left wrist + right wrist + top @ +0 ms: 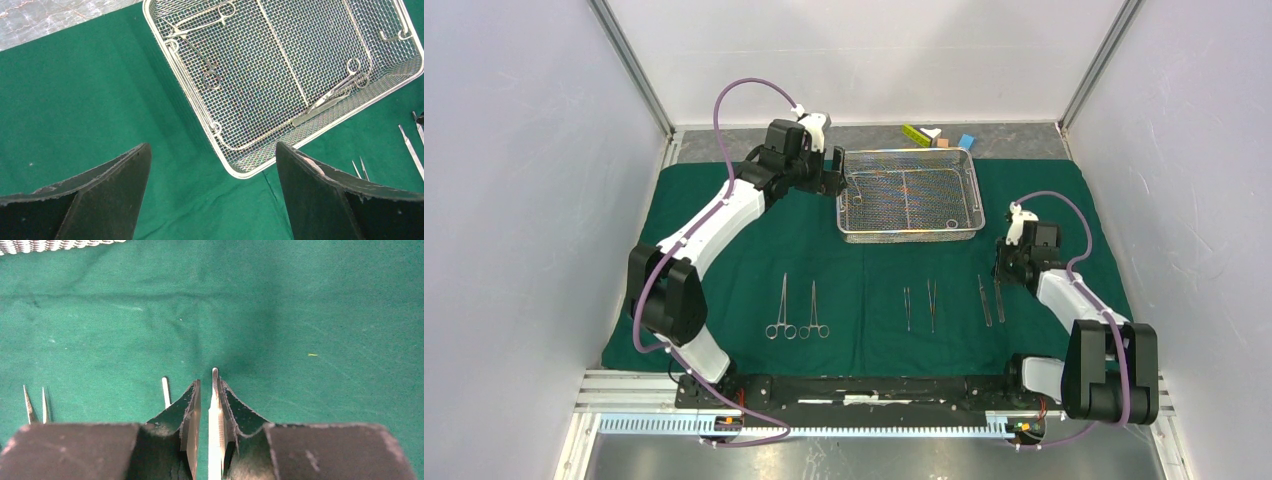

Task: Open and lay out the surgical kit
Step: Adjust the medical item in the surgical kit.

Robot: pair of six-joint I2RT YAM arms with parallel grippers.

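Note:
The dark green cloth [724, 260] lies spread flat. The wire-mesh tray [910, 237] stands at its back centre and holds an open ring-handled clamp [200, 55] and another ring-handled tool [340, 90]. Two clamps [781, 310] [813, 310], two tweezers [907, 308] [932, 305] and two slim steel tools [984, 300] [999, 298] lie in a row at the front. My left gripper [211, 145] hangs wide open beside the tray's left edge, holding nothing. My right gripper [207, 385] is low on the cloth, jaws slightly parted around a slim steel tool [215, 410] that rests against the right finger, with a gap to the left one.
Small yellow-green [914, 133], brown and blue [966, 141] blocks sit behind the tray, off the cloth. Enclosure walls stand on both sides and at the back. A second steel tool [165, 390] lies just left of my right fingers, and tweezer tips [35, 405] farther left.

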